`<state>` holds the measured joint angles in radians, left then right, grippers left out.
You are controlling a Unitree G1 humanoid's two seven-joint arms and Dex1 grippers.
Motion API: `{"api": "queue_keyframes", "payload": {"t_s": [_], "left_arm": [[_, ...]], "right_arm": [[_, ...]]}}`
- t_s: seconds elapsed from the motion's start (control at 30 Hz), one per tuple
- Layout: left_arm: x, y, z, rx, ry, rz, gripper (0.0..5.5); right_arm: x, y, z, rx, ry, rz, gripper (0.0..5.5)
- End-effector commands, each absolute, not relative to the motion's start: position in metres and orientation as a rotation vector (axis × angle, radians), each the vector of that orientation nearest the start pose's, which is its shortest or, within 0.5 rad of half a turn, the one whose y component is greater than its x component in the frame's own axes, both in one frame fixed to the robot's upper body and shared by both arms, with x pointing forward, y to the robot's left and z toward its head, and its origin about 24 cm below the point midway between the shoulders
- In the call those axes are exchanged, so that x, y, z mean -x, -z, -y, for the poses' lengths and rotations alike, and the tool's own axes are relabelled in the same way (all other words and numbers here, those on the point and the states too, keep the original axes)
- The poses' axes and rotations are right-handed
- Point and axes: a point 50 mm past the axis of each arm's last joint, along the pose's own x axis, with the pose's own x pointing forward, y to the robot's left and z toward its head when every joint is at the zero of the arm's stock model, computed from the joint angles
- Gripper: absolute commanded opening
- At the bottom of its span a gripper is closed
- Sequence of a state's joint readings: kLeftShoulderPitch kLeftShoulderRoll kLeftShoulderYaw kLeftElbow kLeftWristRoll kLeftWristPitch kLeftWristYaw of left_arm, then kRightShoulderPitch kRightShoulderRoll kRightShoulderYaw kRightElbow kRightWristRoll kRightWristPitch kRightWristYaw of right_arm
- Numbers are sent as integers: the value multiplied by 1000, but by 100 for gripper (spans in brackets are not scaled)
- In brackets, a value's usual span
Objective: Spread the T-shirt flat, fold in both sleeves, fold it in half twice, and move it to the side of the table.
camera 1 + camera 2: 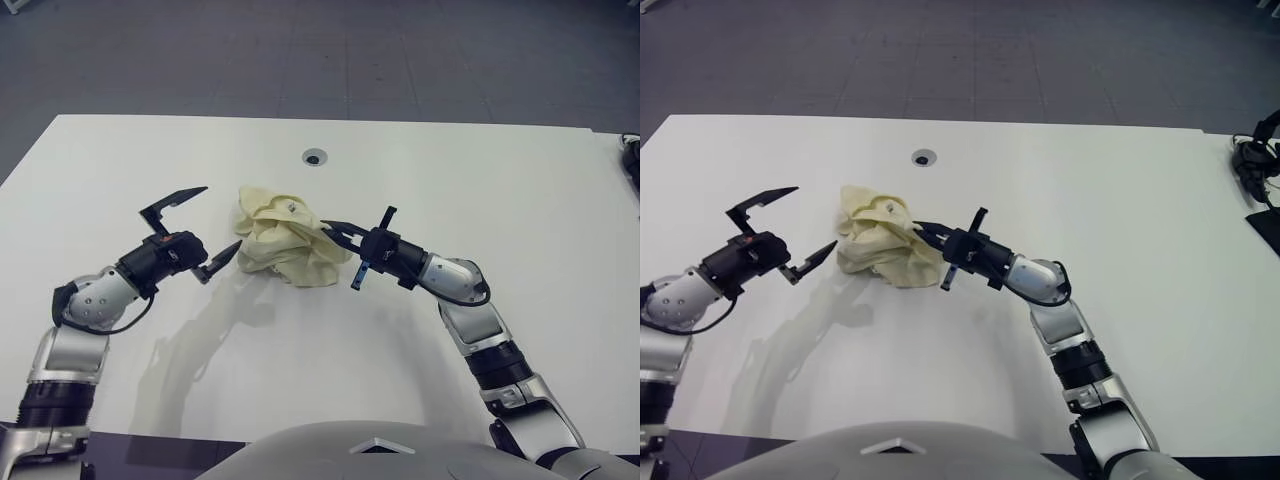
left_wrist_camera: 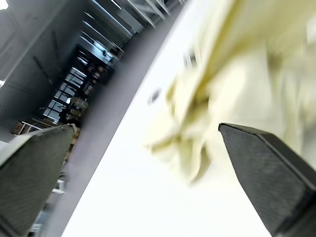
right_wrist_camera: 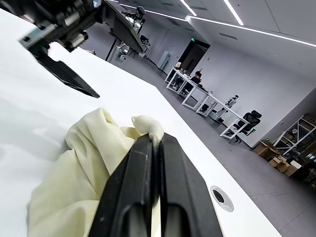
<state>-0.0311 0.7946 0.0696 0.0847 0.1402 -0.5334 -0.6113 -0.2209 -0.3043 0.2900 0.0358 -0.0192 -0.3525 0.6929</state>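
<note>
the right gripper (image 1: 332,228) is clamping a fold at the right edge of the crumpled cream t-shirt (image 1: 283,245). the left gripper (image 1: 222,216) is hovering, fingers spread wide, just beside its left edge. the t-shirt is lying bunched midway across the white table (image 1: 450,170), near a round cable hole (image 1: 315,156)

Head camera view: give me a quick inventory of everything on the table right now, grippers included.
T-shirt: one, pale yellow, crumpled in a heap mid-table, between the two grippers.
Table: one, white.
Cable hole: one, grey, in the tabletop beyond the T-shirt.
Black gear: dark, at the table's far right edge; too small to identify.
Left gripper: black, open, just left of the T-shirt, not touching.
Right gripper: black, shut on a fold at the T-shirt's right side.
</note>
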Motion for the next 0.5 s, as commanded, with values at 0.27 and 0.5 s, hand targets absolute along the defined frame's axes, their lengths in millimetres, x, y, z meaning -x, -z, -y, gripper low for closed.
{"api": "queue_keyframes", "payload": {"t_s": [0.27, 0.5], "left_arm": [[-296, -117, -242, -1439, 719, 291, 540], [-303, -102, -242, -1468, 738, 289, 540]], "right_arm": [[-254, -92, 94, 491, -1027, 372, 1], [-254, -92, 93, 490, -1026, 378, 1]]}}
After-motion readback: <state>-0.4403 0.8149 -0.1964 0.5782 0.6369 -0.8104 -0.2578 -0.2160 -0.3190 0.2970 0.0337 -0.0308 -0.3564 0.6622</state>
